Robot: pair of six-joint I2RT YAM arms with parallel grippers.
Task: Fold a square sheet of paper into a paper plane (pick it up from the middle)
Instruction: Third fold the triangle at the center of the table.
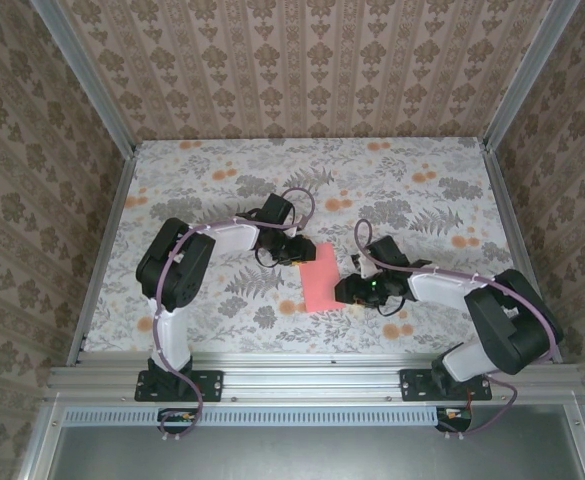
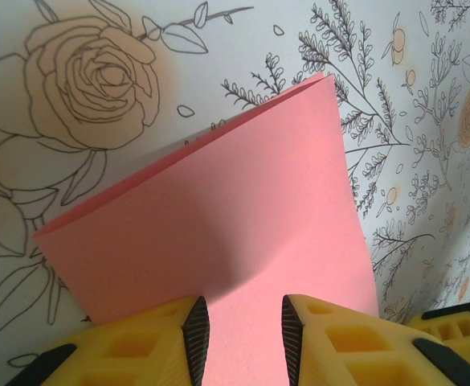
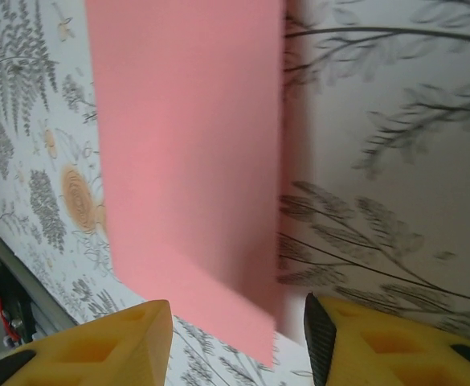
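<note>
The square sheet of paper (image 1: 319,276) lies mid-table as a salmon-pink rectangle, folded in half; its two layers show at the far edge in the left wrist view (image 2: 235,217). My left gripper (image 1: 294,250) is at its upper left end, and its jaws (image 2: 245,338) stand apart over the sheet with pink paper showing in the gap. My right gripper (image 1: 344,290) sits at the lower right side. It is open (image 3: 239,342), with a slightly lifted corner of the sheet (image 3: 186,137) between the fingers and touching neither. A paper plane is out of view.
The table wears a grey floral cloth with small orange flower prints (image 1: 402,328). Patterned walls close the left, back and right sides. An aluminium rail (image 1: 312,375) with both arm bases runs along the near edge.
</note>
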